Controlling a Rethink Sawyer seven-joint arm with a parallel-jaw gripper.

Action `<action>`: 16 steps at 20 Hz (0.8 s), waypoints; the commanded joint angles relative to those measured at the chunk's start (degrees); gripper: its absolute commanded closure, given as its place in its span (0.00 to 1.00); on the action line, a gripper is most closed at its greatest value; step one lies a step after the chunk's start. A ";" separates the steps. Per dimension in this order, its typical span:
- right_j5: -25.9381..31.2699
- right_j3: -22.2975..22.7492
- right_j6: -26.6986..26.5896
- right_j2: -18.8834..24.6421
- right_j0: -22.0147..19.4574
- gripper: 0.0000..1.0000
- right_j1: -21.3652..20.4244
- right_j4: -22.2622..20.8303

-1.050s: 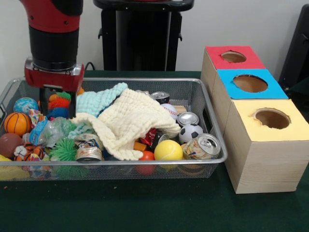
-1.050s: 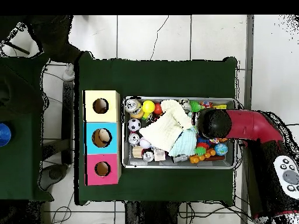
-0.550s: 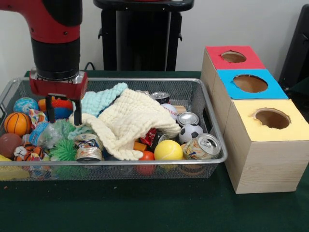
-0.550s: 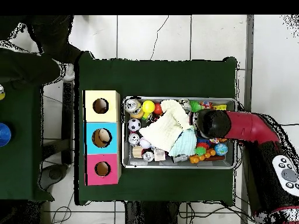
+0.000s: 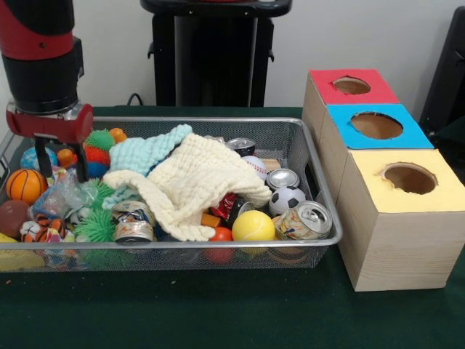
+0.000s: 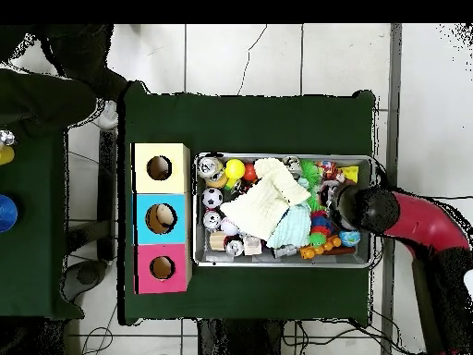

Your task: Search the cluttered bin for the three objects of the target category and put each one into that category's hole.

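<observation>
wire bin (image 5: 320, 190) full of, seemingly, toys

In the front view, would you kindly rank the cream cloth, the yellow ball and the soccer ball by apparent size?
1. Cream cloth, clearly largest.
2. Yellow ball, then the soccer ball, a little smaller; the yellow ball sits nearer the camera.

The gripper (image 5: 60, 163) now sits further left in the front view — over the bin's (image 5: 182, 122) left end — uncovering the green and orange spiky balls (image 5: 98, 145) it hid.
</observation>
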 commanded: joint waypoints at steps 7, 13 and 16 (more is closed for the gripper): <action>-4.20 8.13 2.56 1.18 -0.60 0.00 -0.47 0.89; -8.48 9.26 4.69 -0.20 0.72 0.00 0.90 -0.46; -7.74 9.17 4.08 -0.30 0.93 0.00 0.57 0.10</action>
